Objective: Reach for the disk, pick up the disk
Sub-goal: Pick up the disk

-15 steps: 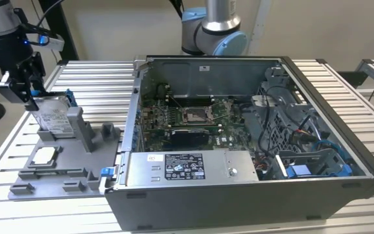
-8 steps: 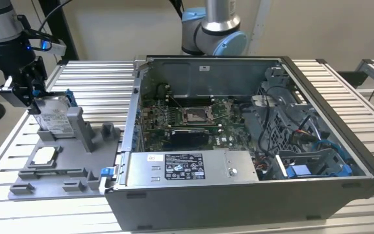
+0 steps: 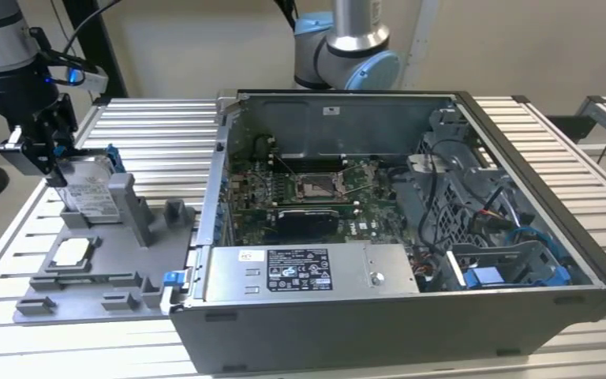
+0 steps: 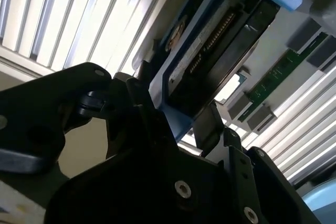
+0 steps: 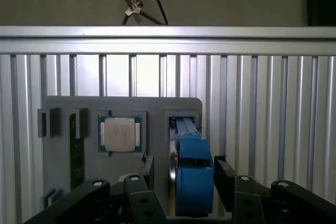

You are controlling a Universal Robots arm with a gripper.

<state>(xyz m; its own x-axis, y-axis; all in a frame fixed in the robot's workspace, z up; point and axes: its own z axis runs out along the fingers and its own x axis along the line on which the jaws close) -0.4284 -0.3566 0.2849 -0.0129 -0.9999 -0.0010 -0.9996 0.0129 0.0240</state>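
Gripper: the gripper [image 3: 59, 170] hangs over the far corner of the grey tray [image 3: 114, 276], the corner away from the open computer case [image 3: 409, 316]; its jaws are apart and straddle the upper end of the disk [image 3: 91, 197]

Grip state: in the first wrist view the gripper [image 5: 184, 174] has a sliver of tray showing between one finger and the disk [image 5: 193, 177], while the other of the fingers [image 5: 222, 174] sits just beside the blue bracket; I judge the jaws not yet clamped, though contact on that nearer side cannot be ruled out

Disk: it stands on edge in the tray's upright slot; label face outward in the exterior view; not lifted from the tray

Key relation: the disk lies straight below and between the jaws; its long axis runs up out of the tray toward the wrist; its thin edge points at the camera and its broad faces are turned to the finger pads

Second wrist view: the gripper [image 4: 178, 111] flanks the disk [image 4: 210, 45], whose connector edge and blue frame show

Neighbour: a small square chip [image 5: 119, 134] lies flat in the tray, beside the disk's slot

Support: the tray rests on the slatted bench [image 3: 155, 126]

Progress: reach looks complete; pick-up not yet done
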